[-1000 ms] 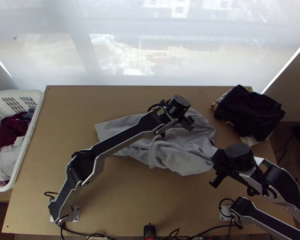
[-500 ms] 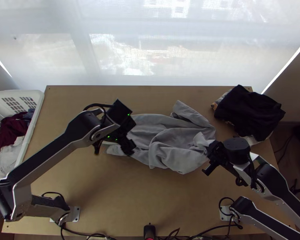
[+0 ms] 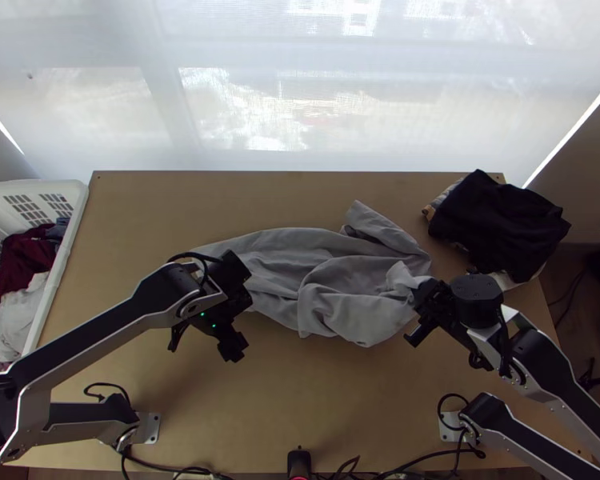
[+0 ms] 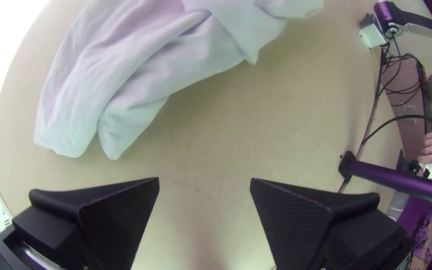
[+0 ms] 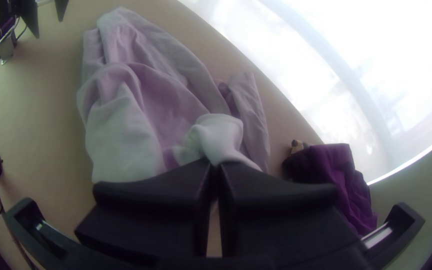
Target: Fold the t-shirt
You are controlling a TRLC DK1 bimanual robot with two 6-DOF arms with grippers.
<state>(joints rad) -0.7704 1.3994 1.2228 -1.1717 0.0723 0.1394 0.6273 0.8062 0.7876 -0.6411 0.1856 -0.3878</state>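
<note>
The grey t-shirt [image 3: 332,272] lies bunched and wrinkled across the middle of the table, one narrow part sticking out toward the window. At its right end my right gripper [image 3: 422,308] holds a raised bit of the fabric. In the right wrist view the fingers of my right gripper [image 5: 216,167] are closed on a pale fold of the t-shirt [image 5: 151,105]. My left gripper [image 3: 208,344] is at the shirt's left end, on the near side. The left wrist view has my left gripper [image 4: 204,185] with fingers wide apart, bare table between them, beside the t-shirt [image 4: 141,65].
A white basket [image 3: 70,232] with clothes stands at the left edge. Dark folded clothes [image 3: 500,224] lie at the back right. Cables [image 3: 356,468] run along the near edge. A person's hand [image 4: 430,148] is beyond the table in the left wrist view.
The left arm has swung from over the shirt's upper right part to its left end, then toward the near side. The right gripper has shifted slightly left and up the picture, lifting a bit of fabric.
</note>
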